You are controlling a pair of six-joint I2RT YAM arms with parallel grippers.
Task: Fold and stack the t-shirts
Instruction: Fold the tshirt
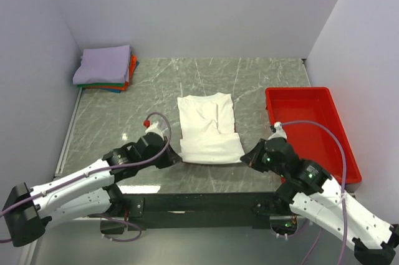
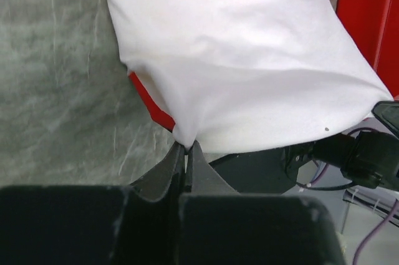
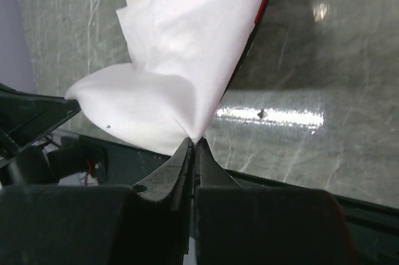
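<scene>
A white t-shirt [image 1: 209, 128] lies partly folded in the middle of the marble table, its sides folded in. My left gripper [image 1: 176, 158] is shut on its near left corner; in the left wrist view [image 2: 186, 146] the white cloth [image 2: 249, 72] is pinched between the fingertips, with a red strip of print [image 2: 149, 100] showing under the edge. My right gripper [image 1: 245, 159] is shut on the near right corner; the right wrist view [image 3: 196, 141] shows the cloth [image 3: 181, 53] rising from the closed tips. A stack of folded tees [image 1: 105, 68], lavender on top, sits at the far left.
A red plastic tray [image 1: 312, 131] stands at the right of the table, close beside my right arm. White walls close in the table on the left, back and right. The black front edge [image 1: 206, 201] runs just to the near side of both grippers.
</scene>
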